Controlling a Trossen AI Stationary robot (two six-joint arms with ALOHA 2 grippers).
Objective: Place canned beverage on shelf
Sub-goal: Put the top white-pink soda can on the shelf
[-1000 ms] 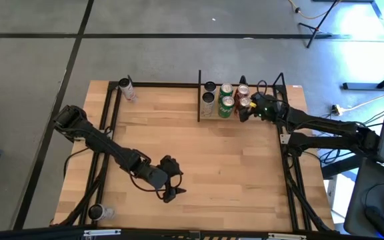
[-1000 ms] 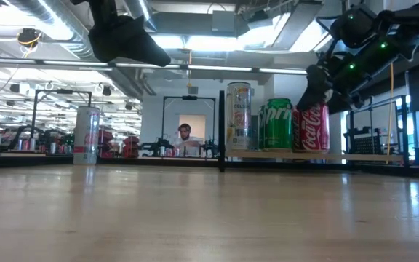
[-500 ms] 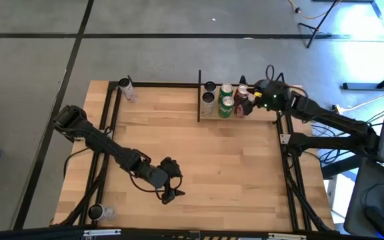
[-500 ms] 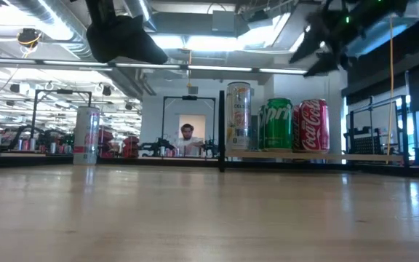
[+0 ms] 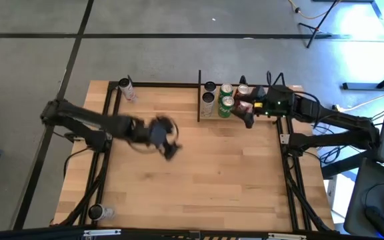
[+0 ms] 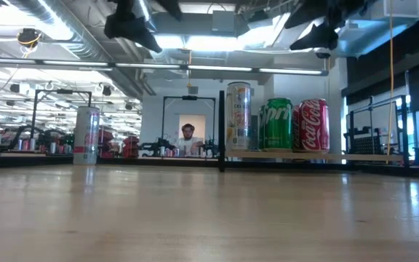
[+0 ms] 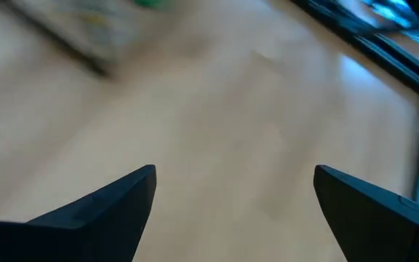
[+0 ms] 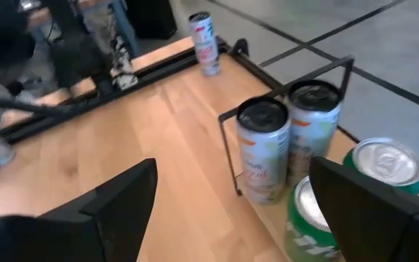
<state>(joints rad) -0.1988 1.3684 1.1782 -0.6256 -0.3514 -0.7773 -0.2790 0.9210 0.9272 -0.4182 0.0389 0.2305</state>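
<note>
**Cans lined up on the shelf, one waiting at the far corner**

Light-wood tabletop (image 5: 199, 173) fills the scene, bare across its near half except for a pale can at the near left corner. Above its middle hangs the left gripper (image 5: 167, 140), fingers spread wide and empty. Farther back on the right stands the shelf (image 5: 245, 117), a small light-wood board framed in thin black bars, holding tall pale cans (image 5: 209, 101), green cans (image 5: 226, 101) and two red cola cans (image 6: 313, 126). The right gripper (image 5: 248, 115) hovers just at the shelf's front edge by the red cans, its fingers apart and gripping nothing. At the far left corner stands a slim white-and-red can (image 5: 127, 89), well apart from the shelf and probably the next to fetch.

Such a can is likely light, stiff if full, thin-walled and smooth, so it could slip or dent. A sideways hold around mid-body, kept upright, seems best.
</note>
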